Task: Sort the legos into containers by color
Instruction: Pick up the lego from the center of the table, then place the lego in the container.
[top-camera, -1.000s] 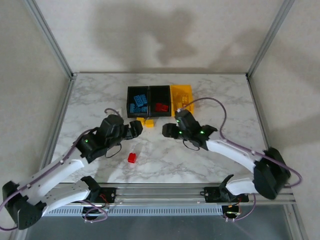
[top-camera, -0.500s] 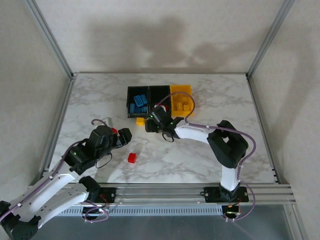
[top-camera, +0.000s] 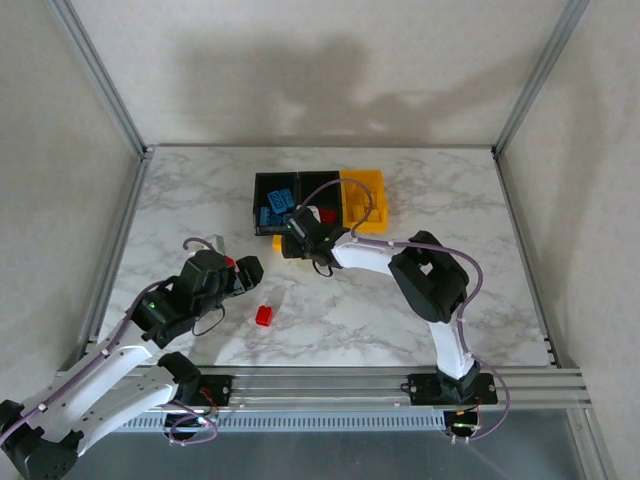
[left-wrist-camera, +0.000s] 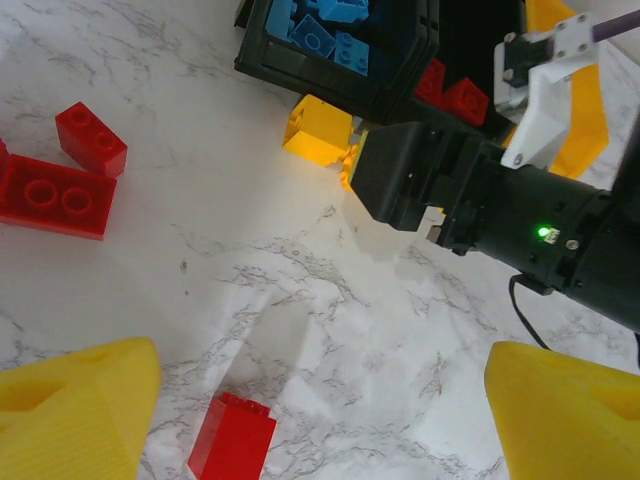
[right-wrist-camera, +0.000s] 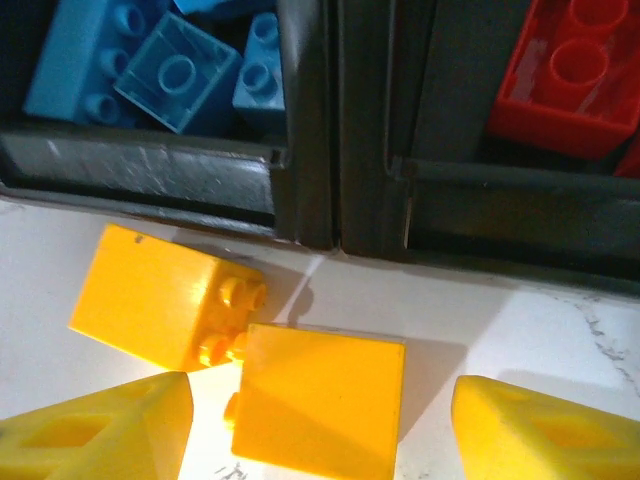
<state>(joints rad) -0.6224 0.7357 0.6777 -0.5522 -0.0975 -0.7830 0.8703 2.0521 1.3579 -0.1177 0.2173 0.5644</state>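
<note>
I log the right gripper (right-wrist-camera: 322, 425) open-jawed and empty, straddling a yellow lego (right-wrist-camera: 315, 400) on the table (right-wrist-camera: 500, 330), just in front of the two black containers (right-wrist-camera: 200, 175), with a second yellow lego (right-wrist-camera: 160, 305) just beside it. Left gripper (left-wrist-camera: 325, 405): jaws wide, empty, near a loose red lego (left-wrist-camera: 232, 450).

soft bright light — broad shadows on the back wall (top-camera: 320, 70), wrist views slightly blurred

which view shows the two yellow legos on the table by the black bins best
The right wrist view: both yellow legos lie close up, studs visible, beside the black bins, by the open right gripper. The left wrist view shows one clearly, the other partly behind that gripper. The top external view gives a small yellow patch.
</note>
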